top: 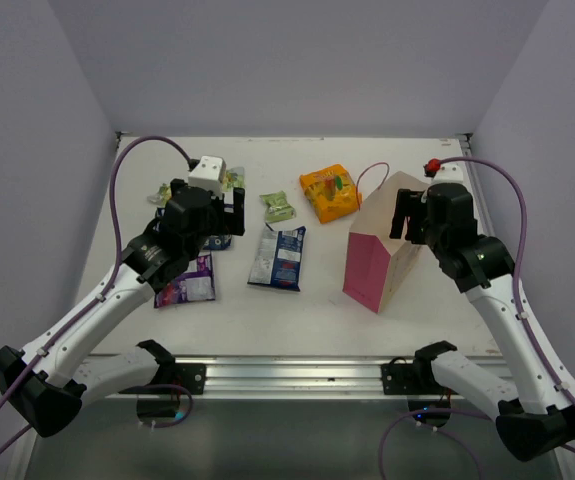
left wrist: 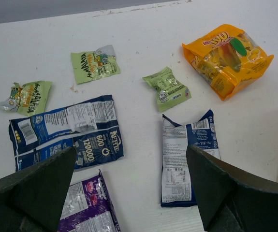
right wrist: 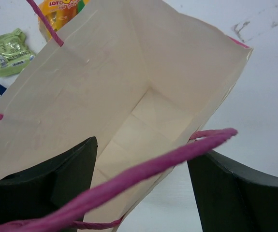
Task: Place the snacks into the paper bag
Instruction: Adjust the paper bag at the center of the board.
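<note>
The paper bag (top: 379, 255) stands open at the right, cream with a pink side panel; the right wrist view shows its inside (right wrist: 143, 116) empty. My right gripper (top: 410, 222) is open at its mouth, with the bag's near wall and a pink cord handle (right wrist: 148, 166) between the jaws (right wrist: 141, 188). My left gripper (top: 225, 212) hangs open and empty above the packets (left wrist: 131, 193). Below it lie the orange packet (left wrist: 228, 58), two dark blue packets (left wrist: 66, 130) (left wrist: 187, 157), the purple packet (left wrist: 88, 205) and three green ones (left wrist: 167, 89) (left wrist: 94, 64) (left wrist: 27, 96).
A small red object (top: 432, 168) sits on my right arm's wrist. Pale walls close in the table on three sides. A metal rail (top: 297, 375) runs along the near edge between the arm bases.
</note>
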### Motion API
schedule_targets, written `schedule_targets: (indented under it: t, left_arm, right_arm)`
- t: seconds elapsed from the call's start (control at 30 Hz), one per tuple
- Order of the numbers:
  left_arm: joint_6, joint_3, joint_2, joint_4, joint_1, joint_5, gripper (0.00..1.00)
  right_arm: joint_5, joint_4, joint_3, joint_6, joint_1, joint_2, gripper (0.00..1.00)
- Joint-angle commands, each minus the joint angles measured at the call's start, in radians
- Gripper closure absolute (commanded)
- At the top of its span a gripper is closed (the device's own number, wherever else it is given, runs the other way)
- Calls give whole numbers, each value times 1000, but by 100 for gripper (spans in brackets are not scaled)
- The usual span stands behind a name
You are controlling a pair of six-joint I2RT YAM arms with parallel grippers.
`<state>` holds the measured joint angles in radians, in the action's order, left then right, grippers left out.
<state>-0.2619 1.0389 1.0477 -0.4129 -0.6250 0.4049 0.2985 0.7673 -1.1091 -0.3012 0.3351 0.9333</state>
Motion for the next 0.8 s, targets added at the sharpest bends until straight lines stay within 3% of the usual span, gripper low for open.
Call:
schedule_targets:
  t: [0.0,0.17,0.4,0.67,0.77]
  left_arm:
    - [26,-5,-18,54,8,0,0]
    - [29,-5,-11,59,10,-44,0]
    - [20,-7,-17,59,10,-120,0]
    - [-14,-8,9,91,8,-255,0]
    - [-14,-2,25,91,10,-271,0]
  right_arm:
    - [22,-103,-75,152,-7,38,24]
    - [-44,-171,-87,257,-59,103,25]
    - [-27,-154,-130,266,-123,127,25]
    - [42,-33,-178,143,-137,81,24]
    - [-30,22,-184,102,-136,36,20]
